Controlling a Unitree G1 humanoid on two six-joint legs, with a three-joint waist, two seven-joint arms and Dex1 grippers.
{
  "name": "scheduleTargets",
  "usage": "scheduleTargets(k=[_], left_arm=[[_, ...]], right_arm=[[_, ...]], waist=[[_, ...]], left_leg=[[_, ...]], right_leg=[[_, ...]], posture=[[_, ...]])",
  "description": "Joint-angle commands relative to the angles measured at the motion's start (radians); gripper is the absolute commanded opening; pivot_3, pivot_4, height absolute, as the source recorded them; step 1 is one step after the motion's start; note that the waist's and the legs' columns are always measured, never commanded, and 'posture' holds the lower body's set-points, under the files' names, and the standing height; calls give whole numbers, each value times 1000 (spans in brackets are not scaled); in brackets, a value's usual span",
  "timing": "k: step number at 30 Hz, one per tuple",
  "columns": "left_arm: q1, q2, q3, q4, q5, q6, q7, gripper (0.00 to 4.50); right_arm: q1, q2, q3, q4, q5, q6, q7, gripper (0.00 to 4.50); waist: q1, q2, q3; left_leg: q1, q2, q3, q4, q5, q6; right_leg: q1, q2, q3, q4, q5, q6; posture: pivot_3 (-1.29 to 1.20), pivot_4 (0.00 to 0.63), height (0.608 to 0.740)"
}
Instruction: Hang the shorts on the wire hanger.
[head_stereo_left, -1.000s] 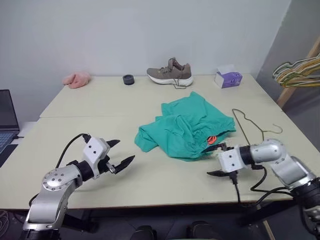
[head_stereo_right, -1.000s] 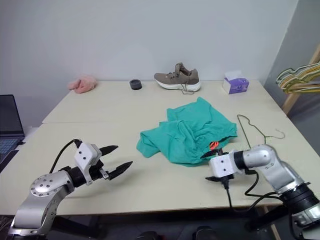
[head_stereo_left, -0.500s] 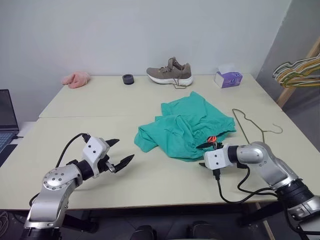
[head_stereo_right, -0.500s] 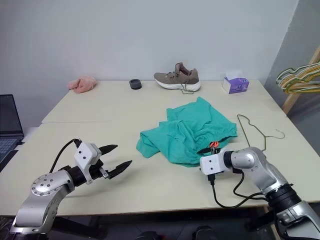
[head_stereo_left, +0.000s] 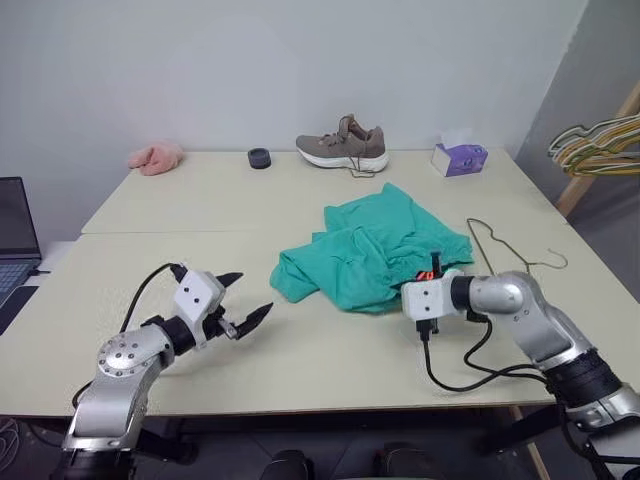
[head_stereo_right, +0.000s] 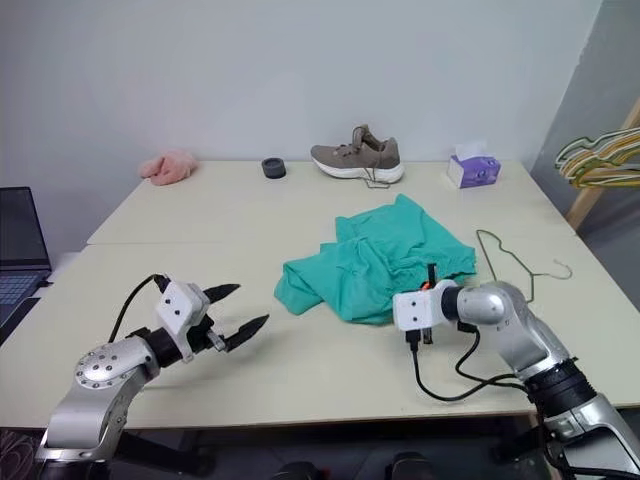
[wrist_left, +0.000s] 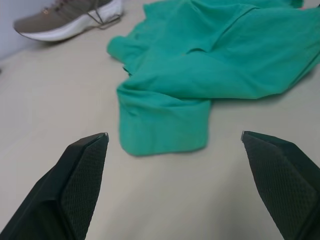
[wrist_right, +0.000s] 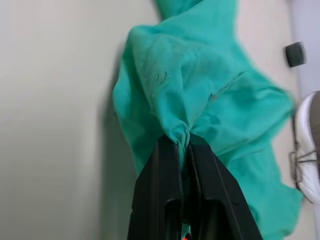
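The teal-green shorts lie crumpled in the middle of the table, with a small orange-red tag at their near right edge. My right gripper is shut on a pinched fold of the shorts by that edge, and the fabric bunches at the fingertips. In the eye views the same gripper sits against the shorts' right side. The wire hanger lies flat on the table just right of the shorts, untouched. My left gripper hovers open over bare table left of the shorts, its fingers wide apart.
A grey shoe, a small black roll, a pink soft item and a purple tissue box line the far edge. A bunch of coloured hangers hangs off to the right. A laptop sits off the left edge.
My right gripper moved forward and left to the shorts' near right edge and shut on a fold of fabric by the tag. The left gripper stayed open and hardly moved.
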Motion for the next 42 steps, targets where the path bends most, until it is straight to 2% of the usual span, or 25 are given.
scheduleTargets(k=[1,6,12,19,26,29,35,38,41,42], left_arm=[[-79,-16,-26,52,72,-91,55,4500],[-169,-45,-105,152,132,-153,48,4500],[-265,-99,-207,305,197,-237,39,4500],[-406,-180,-244,536,258,-374,119,4500],[-442,-159,-269,679,303,-459,100,4500],[-431,-145,-296,697,323,-482,63,3891],[-401,-82,-314,680,326,-477,-29,2043],[-365,-28,-315,589,280,-436,-136,1007],[-294,71,-297,396,157,-292,-326,12],[-270,107,-288,326,108,-228,-384,12]], right_arm=[[-52,-25,-87,-126,101,137,59,16],[-70,-80,-125,-219,177,260,124,16],[-99,-101,-140,-339,263,421,155,16],[-100,-136,-148,-431,331,546,153,16],[-82,-160,-151,-460,346,578,130,16],[-78,-163,-154,-464,353,584,120,0],[-59,-185,-149,-447,361,568,116,0],[-43,-205,-145,-422,361,542,132,0],[-28,-269,-135,-355,359,446,217,0],[-29,-291,-132,-328,362,413,252,0]], waist=[[0,0,0],[-2,-1,-1],[-29,-1,-1],[-58,-2,-1],[-103,-3,-2],[-117,-2,-2],[-134,-3,-2],[-138,-2,-2],[-140,-2,-1],[-140,-2,-1]], left_leg=[[0,0,0,0,0,0],[-1,-1,0,0,0,0],[-2,-1,0,-1,0,0],[-2,-1,-1,0,0,0],[-2,-1,0,0,-1,0],[-2,-1,-1,-1,-1,0],[-2,-1,-1,0,-1,0],[-2,-1,-2,-1,-1,-1],[-3,-1,-1,-1,-1,-1],[-3,-1,-1,-1,-1,-1]], right_leg=[[0,0,0,0,0,0],[0,-1,0,-1,1,-1],[-1,-1,0,-1,1,-1],[0,-1,0,-1,0,3],[-1,-1,0,-1,0,5],[-1,-1,0,-1,0,5],[-1,-1,0,-1,0,5],[-1,-1,-1,-1,0,5],[-1,-1,0,-1,0,5],[-1,-2,0,-1,0,5]], posture=[[-124,0,740],[-157,0,740],[-195,0,740],[-234,0,740],[-248,0,740],[-247,0,740],[-235,0,740],[-223,0,740],[-197,0,740],[-184,0,740]])
